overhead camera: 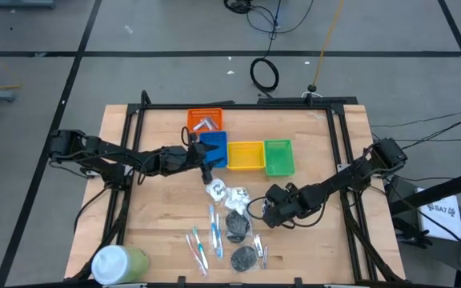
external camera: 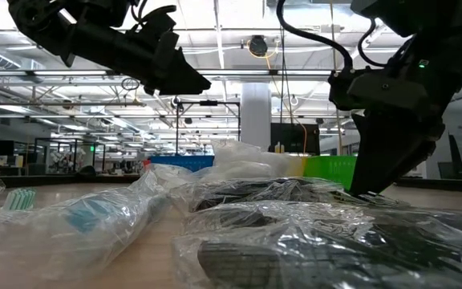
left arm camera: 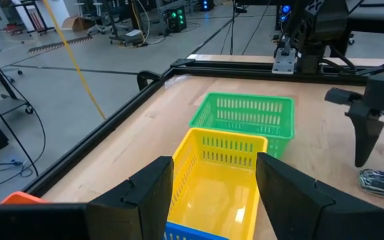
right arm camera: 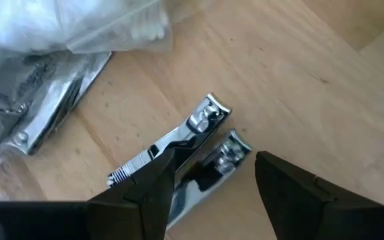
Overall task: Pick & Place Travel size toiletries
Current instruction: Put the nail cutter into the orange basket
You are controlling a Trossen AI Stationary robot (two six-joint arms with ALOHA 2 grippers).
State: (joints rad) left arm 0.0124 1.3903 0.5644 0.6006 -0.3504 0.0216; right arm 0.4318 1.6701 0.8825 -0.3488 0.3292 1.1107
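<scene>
I'm low over the bench (overhead camera: 158, 216) with the right gripper (right arm camera: 209, 177), jaws released and straddling two silvery nail clippers (right arm camera: 199, 133) lying bare on the wood, so I judge this the pick step. Next I need to settle lower and close squarely on one clipper without nudging its neighbour. The left gripper (left arm camera: 212, 193) hangs by the trays, jaws apart and empty, looking along the yellow tray (left arm camera: 215, 180) toward the green tray (left arm camera: 245, 120). The rest of the toiletries sit mid-bench: white packets (overhead camera: 226, 192), dark discs (overhead camera: 238, 228), toothbrushes (overhead camera: 202, 244). Only the right wrist view shows the clippers clearly; the high view alone shows the orange tray (overhead camera: 205, 120) already holding silvery sticks.
</scene>
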